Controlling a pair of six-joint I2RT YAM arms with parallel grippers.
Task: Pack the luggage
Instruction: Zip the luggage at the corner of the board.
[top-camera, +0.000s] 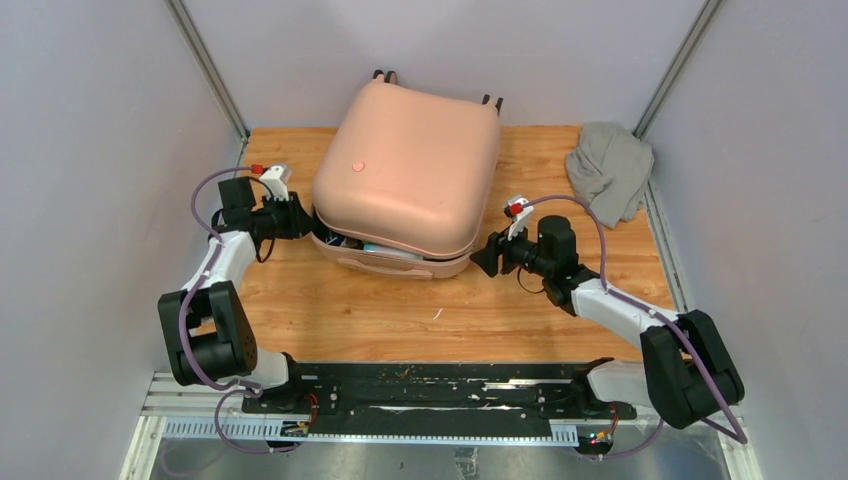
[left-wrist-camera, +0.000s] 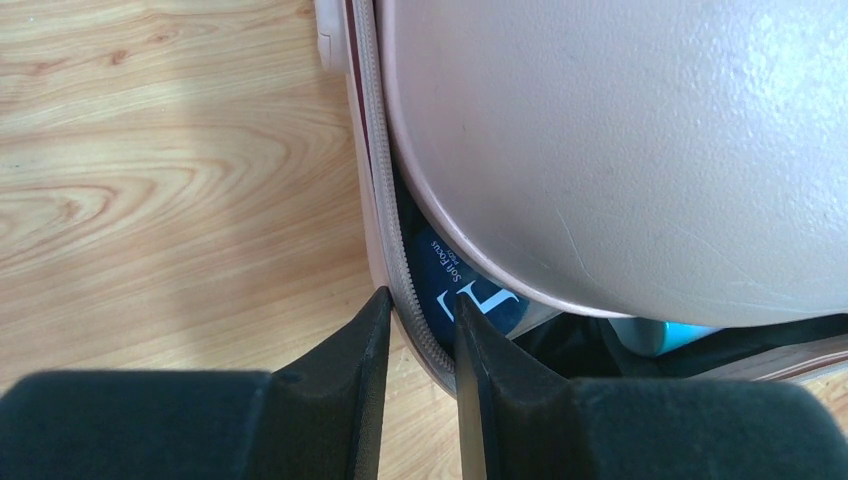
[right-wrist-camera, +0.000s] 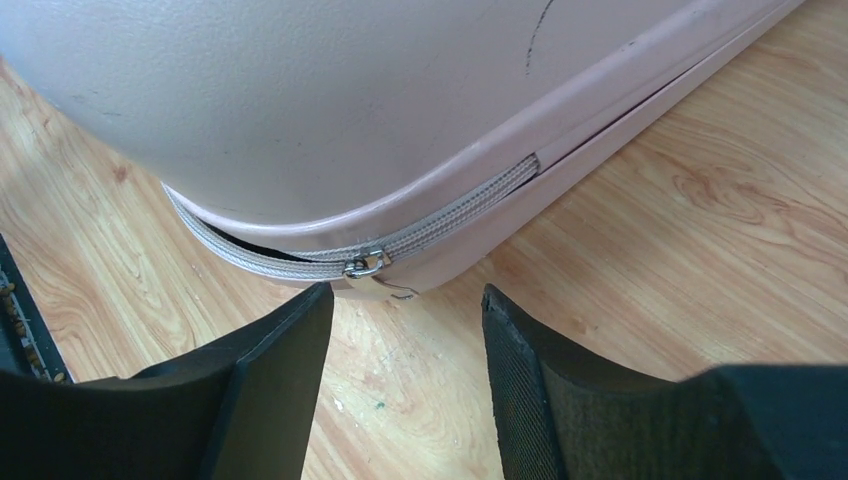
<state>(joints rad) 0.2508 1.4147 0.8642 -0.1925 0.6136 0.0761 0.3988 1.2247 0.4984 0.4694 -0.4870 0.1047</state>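
The pale pink luggage lies flat at the back middle of the wooden table, its lid resting down but ajar along the front. My left gripper is at its left front corner. In the left wrist view the jaws straddle the lower shell's zipper rim, one finger outside and one inside, shut on it. My right gripper sits at the right front corner, open and empty. The metal zipper pull lies just ahead of its fingertips.
Inside the gap are a dark blue pack with white letters and a teal item. A grey cloth bundle lies at the back right corner. Walls close in the table on the left, back and right.
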